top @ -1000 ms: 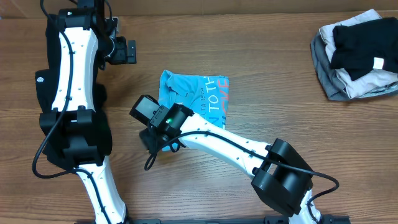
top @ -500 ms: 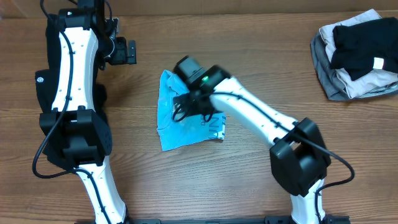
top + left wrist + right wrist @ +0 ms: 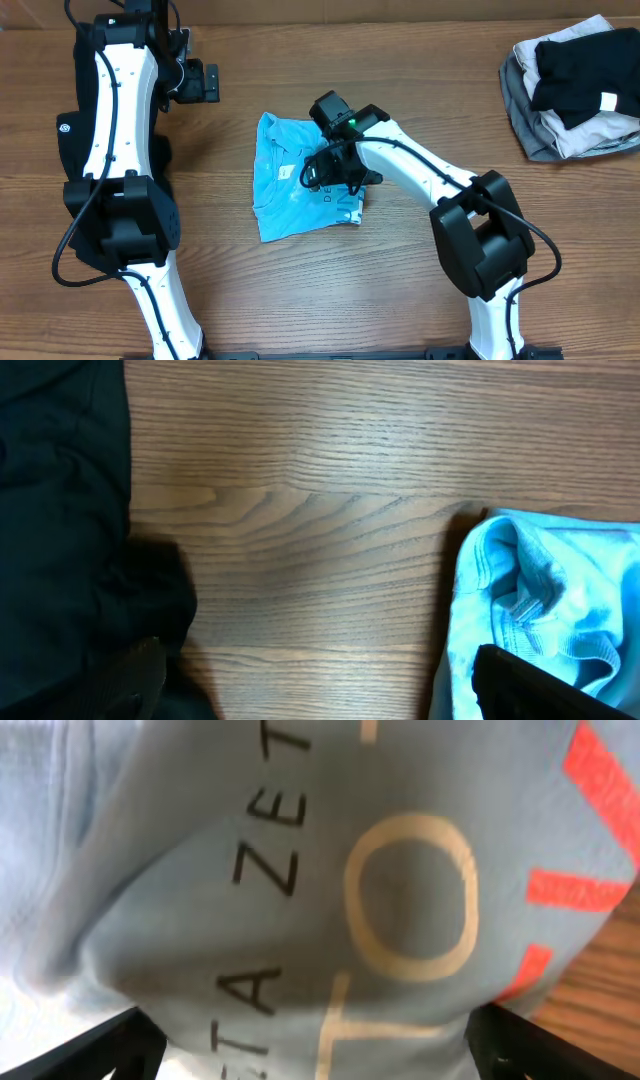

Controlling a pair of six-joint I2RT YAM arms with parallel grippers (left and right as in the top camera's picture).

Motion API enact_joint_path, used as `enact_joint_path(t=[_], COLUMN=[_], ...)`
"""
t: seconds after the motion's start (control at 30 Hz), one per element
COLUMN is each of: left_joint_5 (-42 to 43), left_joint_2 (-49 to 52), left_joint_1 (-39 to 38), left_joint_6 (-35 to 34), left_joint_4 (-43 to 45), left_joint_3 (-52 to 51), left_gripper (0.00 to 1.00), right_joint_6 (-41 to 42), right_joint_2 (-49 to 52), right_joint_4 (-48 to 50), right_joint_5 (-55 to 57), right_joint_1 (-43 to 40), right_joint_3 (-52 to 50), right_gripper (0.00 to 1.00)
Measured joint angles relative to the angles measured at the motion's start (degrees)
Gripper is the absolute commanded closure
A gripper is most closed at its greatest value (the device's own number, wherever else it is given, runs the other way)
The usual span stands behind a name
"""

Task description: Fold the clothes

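Overhead, your right gripper (image 3: 318, 176) sits over the light blue T-shirt (image 3: 283, 212), fingers (image 3: 90, 1045) spread wide; your left gripper (image 3: 205, 82), at ten o'clock, likewise spread.

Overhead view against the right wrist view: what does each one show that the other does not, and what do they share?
Only overhead: the left arm, the right arm, a black garment under the left arm, and a pile of clothes at the far right. Only right wrist: the print up close, with dark letters ZET, a cream O and red strokes. Both: the light blue T-shirt on the wooden table.
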Motion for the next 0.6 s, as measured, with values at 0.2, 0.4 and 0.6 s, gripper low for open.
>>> enact_joint_path(t=[0.2,0.4,0.6], left_joint_5=[0.0,0.0,0.0], left_joint_2=[0.0,0.0,0.0], left_joint_1=[0.0,0.0,0.0], left_joint_6=[-0.39,-1.05,-1.2], left_joint_4=[-0.09,-0.22,-0.31], left_joint_3=[0.0,0.0,0.0], left_gripper=[0.0,0.0,0.0], right_joint_6=[-0.2,-0.74,-1.25], right_joint_2=[0.48,0.94,1.01], right_joint_4=[1.95,1.77,1.7], right_joint_5=[-0.15,-0.57,-0.79], right_joint_1=[-0.35,-1.77,-4.66], right_joint_3=[-1.73,-1.97,-1.97], right_gripper=[0.01,0.01,0.01])
